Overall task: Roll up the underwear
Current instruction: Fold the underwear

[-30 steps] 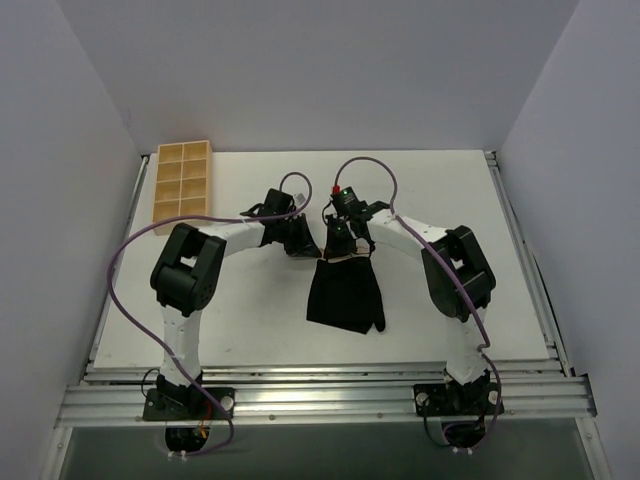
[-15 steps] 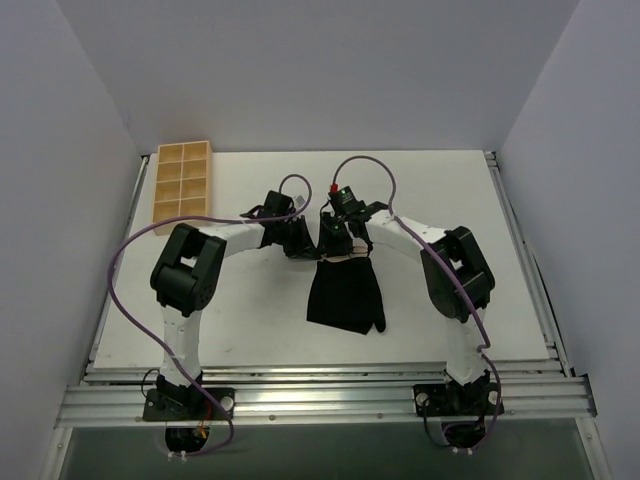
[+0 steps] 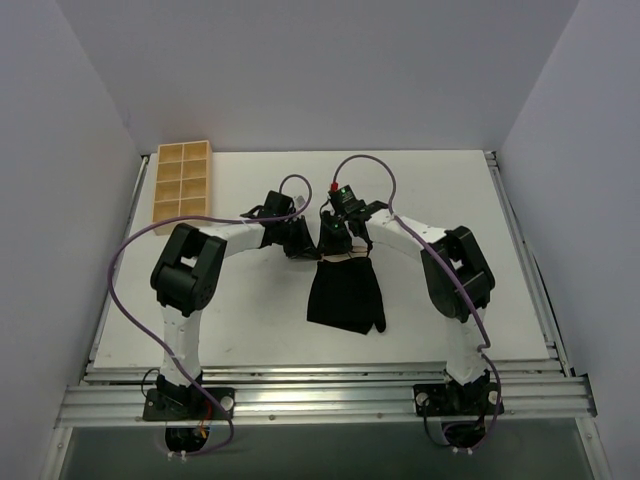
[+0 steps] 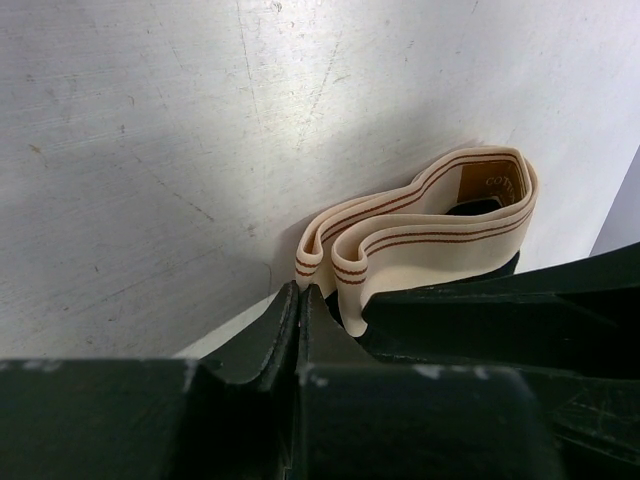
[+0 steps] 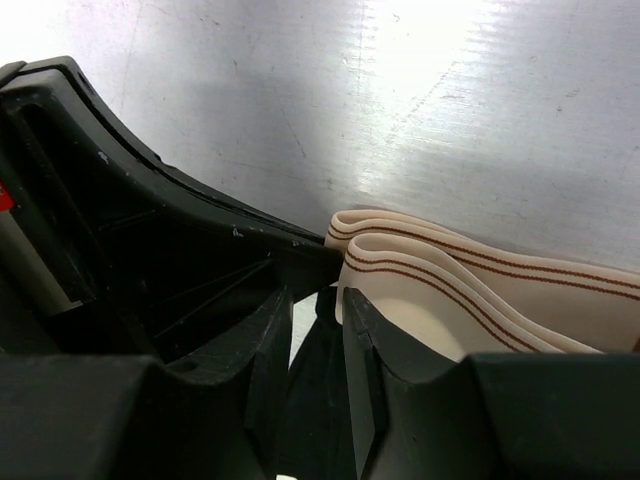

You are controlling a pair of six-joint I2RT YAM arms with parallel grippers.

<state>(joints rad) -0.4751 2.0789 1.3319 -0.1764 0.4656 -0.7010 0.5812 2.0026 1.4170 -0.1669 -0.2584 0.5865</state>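
Pinching the underwear (image 3: pixel 345 295) waistband (image 4: pixel 430 215), left hand (image 4: pixel 298 290) fully closed; right hand (image 5: pixel 318 295) slightly parted beside it.

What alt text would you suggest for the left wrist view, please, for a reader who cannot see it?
The underwear shows mainly as its beige waistband with thin reddish-brown stripes, folded in loops on a scratched pale table. The shut left gripper fills the bottom edge, its dark tips meeting right at the band's near fold.
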